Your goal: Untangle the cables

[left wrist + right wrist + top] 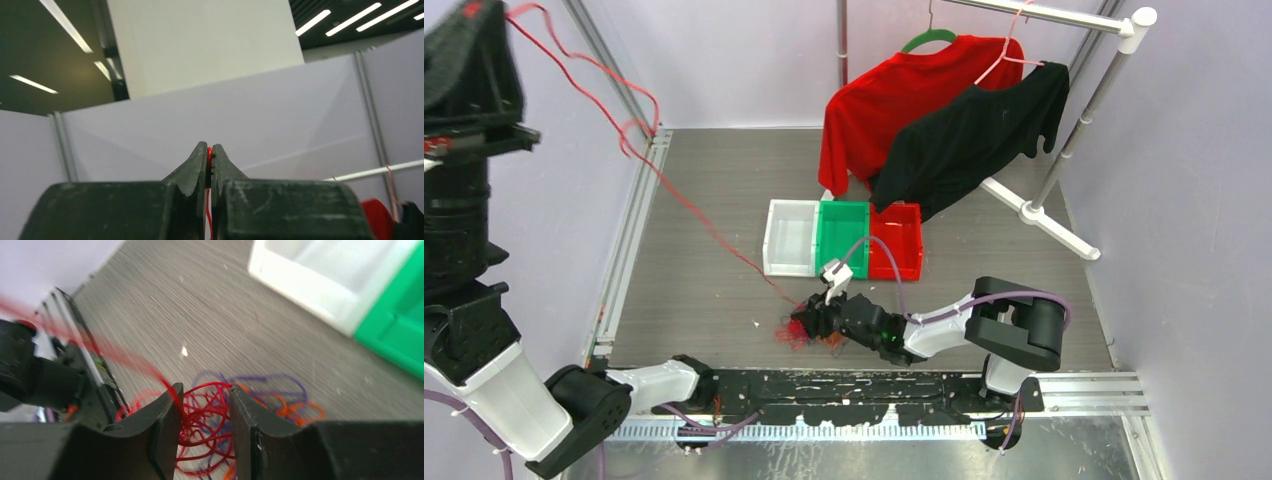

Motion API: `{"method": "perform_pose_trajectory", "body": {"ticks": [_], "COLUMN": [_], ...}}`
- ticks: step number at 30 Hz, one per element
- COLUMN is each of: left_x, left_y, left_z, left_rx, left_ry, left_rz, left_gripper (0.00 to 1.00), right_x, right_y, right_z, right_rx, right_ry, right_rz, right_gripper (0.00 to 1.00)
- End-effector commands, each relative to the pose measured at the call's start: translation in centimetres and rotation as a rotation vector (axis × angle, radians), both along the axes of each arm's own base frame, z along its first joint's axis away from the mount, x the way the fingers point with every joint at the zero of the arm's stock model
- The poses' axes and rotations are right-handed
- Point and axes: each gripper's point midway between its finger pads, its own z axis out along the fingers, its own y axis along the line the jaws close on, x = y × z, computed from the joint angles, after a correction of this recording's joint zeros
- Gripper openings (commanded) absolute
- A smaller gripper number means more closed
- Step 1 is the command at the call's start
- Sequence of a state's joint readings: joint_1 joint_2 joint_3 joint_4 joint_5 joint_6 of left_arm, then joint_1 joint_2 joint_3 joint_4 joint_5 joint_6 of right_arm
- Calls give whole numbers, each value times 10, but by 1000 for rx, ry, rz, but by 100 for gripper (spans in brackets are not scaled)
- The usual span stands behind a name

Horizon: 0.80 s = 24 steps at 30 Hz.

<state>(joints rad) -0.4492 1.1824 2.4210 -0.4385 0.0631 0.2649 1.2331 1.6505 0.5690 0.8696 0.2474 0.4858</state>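
Note:
The cables (796,330) lie as a small tangle of thin red, purple and orange wires on the grey table near the front middle. In the right wrist view the tangle (215,425) sits between my right gripper's spread fingers. My right gripper (810,322) (205,390) is open and low over it. One long red cable (624,130) runs taut from the tangle up to the top left. My left gripper (494,12) (210,147) is raised high there, shut on this red cable (209,152).
White bin (789,238), green bin (842,238) and red bin (896,240) stand in a row just behind the tangle. A clothes rack (1044,215) with a red shirt (904,90) and a black shirt (984,130) stands at the back right. Walls enclose the table.

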Motion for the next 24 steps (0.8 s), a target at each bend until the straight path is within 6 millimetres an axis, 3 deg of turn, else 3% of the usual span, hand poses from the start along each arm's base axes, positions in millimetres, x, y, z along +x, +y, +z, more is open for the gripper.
{"method": "perform_pose_trajectory", "body": {"ticks": [1,6,11,14,24], "left_x": [-62,-79,-47,-30,6], "left_y": [63,79,50,33,-10], "left_z": [66,77,52,32,-30], "left_rx": [-226,-293,-183,-120,35], "left_ry": [-318,-393,-261,-188,22], "left_rz": [170,211,143,98,-31], "left_gripper": [0,0,0,0,0], "right_x": [0,2,3,4,1], "right_y": [-30,-44,-45,-42,-41], "right_z": [-38,-50,-42,-21,84], "right_rx": [-114,-142,-127,-94,25], "right_ry": [37,38,28,10,-68], "right_rz": [-60,-99,-107,-105,-68], "right_gripper": [44,44,44,47,67]}}
